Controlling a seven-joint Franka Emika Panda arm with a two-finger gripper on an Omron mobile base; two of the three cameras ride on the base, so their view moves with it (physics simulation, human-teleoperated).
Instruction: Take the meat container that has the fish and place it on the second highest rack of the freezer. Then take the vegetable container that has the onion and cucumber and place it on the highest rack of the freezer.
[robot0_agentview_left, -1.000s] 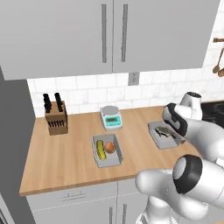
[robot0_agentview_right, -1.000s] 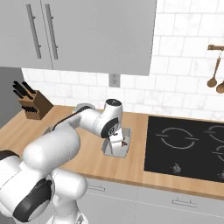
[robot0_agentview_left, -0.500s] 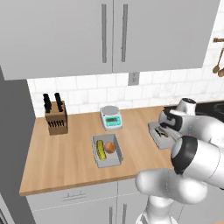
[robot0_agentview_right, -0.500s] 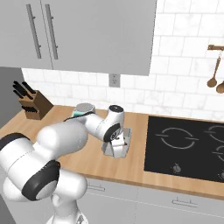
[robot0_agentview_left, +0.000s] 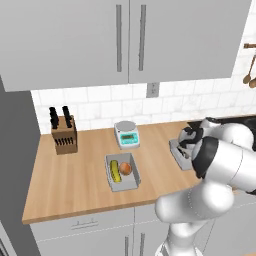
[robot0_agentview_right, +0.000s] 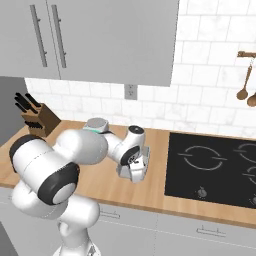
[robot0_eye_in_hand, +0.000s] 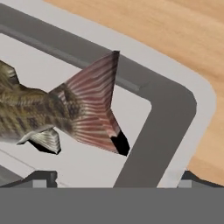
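The meat container (robot0_eye_in_hand: 171, 109) is a shallow grey tray on the wooden counter, with the fish (robot0_eye_in_hand: 65, 116) lying inside it, tail toward a corner. My gripper (robot0_eye_in_hand: 116, 181) hangs open just above that corner. One fingertip (robot0_eye_in_hand: 41, 177) is inside the tray and the other is outside its wall. My arm hides most of the meat container (robot0_agentview_left: 177, 151) (robot0_agentview_right: 141, 171) where the gripper (robot0_agentview_left: 187, 146) (robot0_agentview_right: 137, 163) sits low over it. The vegetable container (robot0_agentview_left: 113, 184) holds the cucumber (robot0_agentview_left: 115, 171) and the onion (robot0_agentview_left: 125, 169), to the left at mid counter. The freezer's racks are out of view.
A kitchen scale (robot0_agentview_left: 126, 134) and a knife block (robot0_agentview_left: 63, 135) stand by the tiled wall. The black cooktop (robot0_agentview_right: 215, 170) lies right of the fish tray. Wall cabinets (robot0_agentview_left: 125, 40) hang overhead. A tall grey panel (robot0_agentview_left: 15, 150) closes the counter's left end.
The hand has come down and slightly left onto the fish tray's corner. Its jaws have stayed open. Both trays lie where they were.
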